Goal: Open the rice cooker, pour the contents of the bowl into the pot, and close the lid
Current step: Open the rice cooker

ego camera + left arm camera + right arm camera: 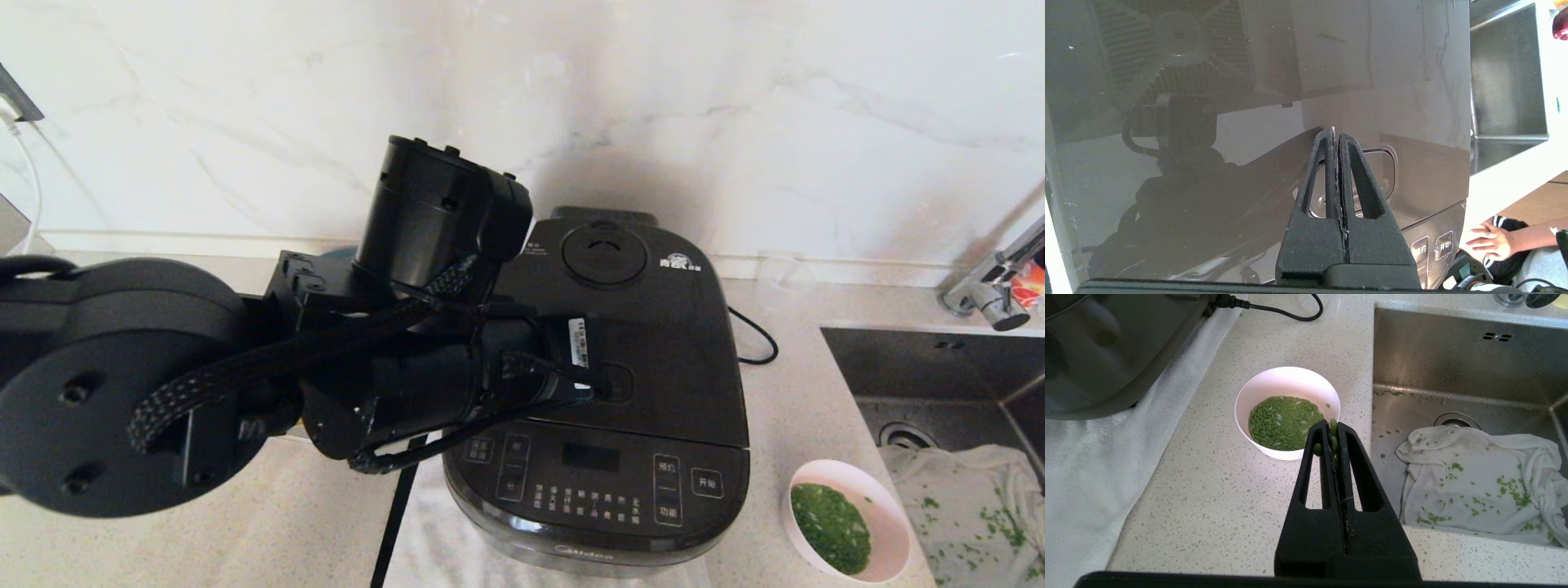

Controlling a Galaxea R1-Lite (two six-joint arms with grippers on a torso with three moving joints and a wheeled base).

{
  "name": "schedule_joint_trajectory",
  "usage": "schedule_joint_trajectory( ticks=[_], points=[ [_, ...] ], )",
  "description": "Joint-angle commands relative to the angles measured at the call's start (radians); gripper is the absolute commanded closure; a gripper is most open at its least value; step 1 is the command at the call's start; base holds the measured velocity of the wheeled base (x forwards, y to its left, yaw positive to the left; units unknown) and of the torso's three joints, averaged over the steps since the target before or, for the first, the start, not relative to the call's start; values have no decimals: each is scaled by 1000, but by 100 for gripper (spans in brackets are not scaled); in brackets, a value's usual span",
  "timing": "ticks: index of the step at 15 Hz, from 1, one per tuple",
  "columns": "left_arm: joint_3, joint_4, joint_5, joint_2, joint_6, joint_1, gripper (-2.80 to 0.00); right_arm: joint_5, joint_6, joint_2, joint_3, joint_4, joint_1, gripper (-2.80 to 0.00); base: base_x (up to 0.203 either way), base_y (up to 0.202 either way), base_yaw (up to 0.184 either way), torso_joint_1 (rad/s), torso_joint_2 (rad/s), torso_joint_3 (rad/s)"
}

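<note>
The glossy black rice cooker [620, 367] stands on the counter with its lid [653, 318] down, so the pot is hidden. My left gripper [600, 390] is shut, its tips [1334, 132] over the oval release button [1386, 163] at the lid's front; I cannot tell whether they touch it. The pale pink bowl [890, 523] sits right of the cooker, holding green bits [831, 527]. In the right wrist view my right gripper [1333, 426] hovers shut just short of the bowl [1290, 381], with a few green bits stuck at its fingertips.
A steel sink [922, 384] lies right of the bowl, with a white cloth [1478, 486] speckled green inside and a faucet [992, 290] behind. A white towel [1086, 465] lies under the cooker. Its black cord [755, 335] runs behind. A person's hand [1490, 241] shows beyond the counter.
</note>
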Motion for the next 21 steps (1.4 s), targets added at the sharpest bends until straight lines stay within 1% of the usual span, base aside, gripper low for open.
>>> schedule_joint_trajectory(
  ticks=[1,9,13,17,19,21],
  points=[
    [5,5,-2,2,-5,2,0,0,0,0,0,0,0,0,0,0,0,0,0,0],
    [80,6,-10,-45,-8,-3,0,0,0,0,0,0,0,0,0,0,0,0,0,0],
    [121,4,-14,-33,-6,-12,0,0,0,0,0,0,0,0,0,0,0,0,0,0],
    [88,-8,0,-50,-9,-11,0,0,0,0,0,0,0,0,0,0,0,0,0,0],
    [61,-9,1,-109,-11,-8,0,0,0,0,0,0,0,0,0,0,0,0,0,0],
    [-2,-3,2,-164,-11,-5,0,0,0,0,0,0,0,0,0,0,0,0,0,0]
  ],
)
